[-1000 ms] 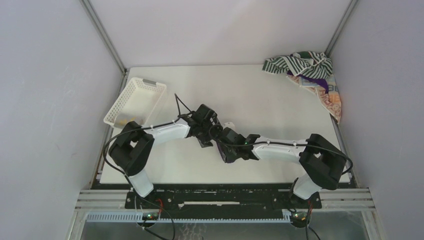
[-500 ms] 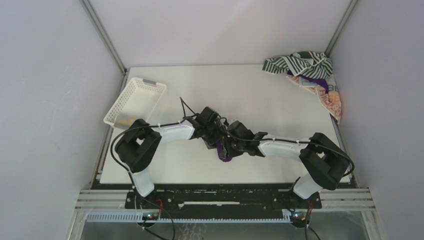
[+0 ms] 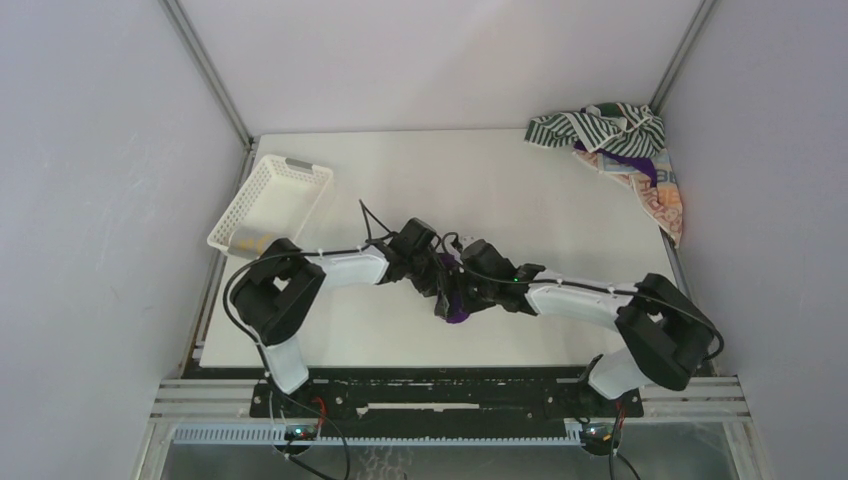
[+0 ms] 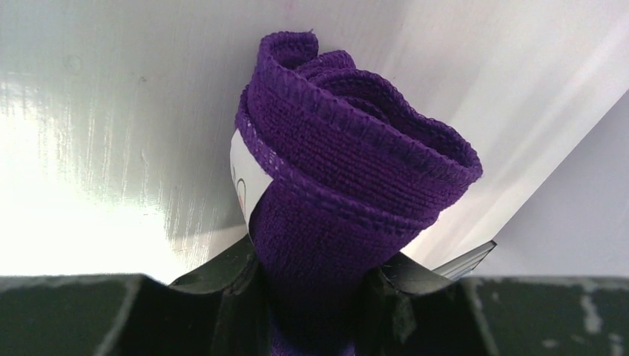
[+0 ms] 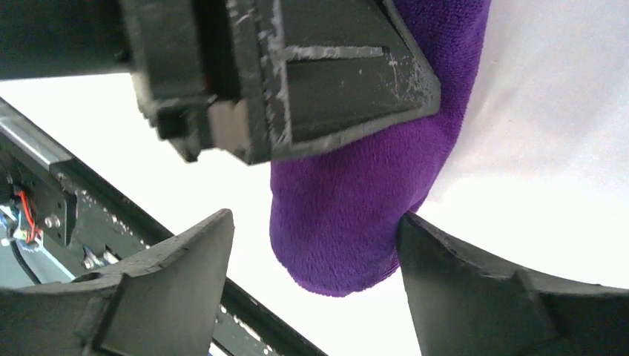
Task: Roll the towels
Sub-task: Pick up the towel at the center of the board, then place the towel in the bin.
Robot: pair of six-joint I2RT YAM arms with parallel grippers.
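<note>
Presently, we find the left gripper (image 4: pixel 311 278) clamped on the rolled purple towel (image 4: pixel 356 163); the right gripper (image 5: pixel 315 241) stands wide around its end.

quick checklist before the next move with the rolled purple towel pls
1. Roll intact: the purple towel shows tight coiled layers at its end: ok.
2. Grip: the left gripper is clamped on the roll, a finger pressing each side: ok.
3. Release: the right gripper has its jaws open, but one finger seems to brush the cloth: not ok, back it off first.
4. Roll lifted off the table: cannot tell.
5. Room in the basket, the likely drop spot: mostly bare inside, something yellowish at its near end: ok.
6. Remaining towels rolled: heaped loose in the far right corner: not ok.
</note>
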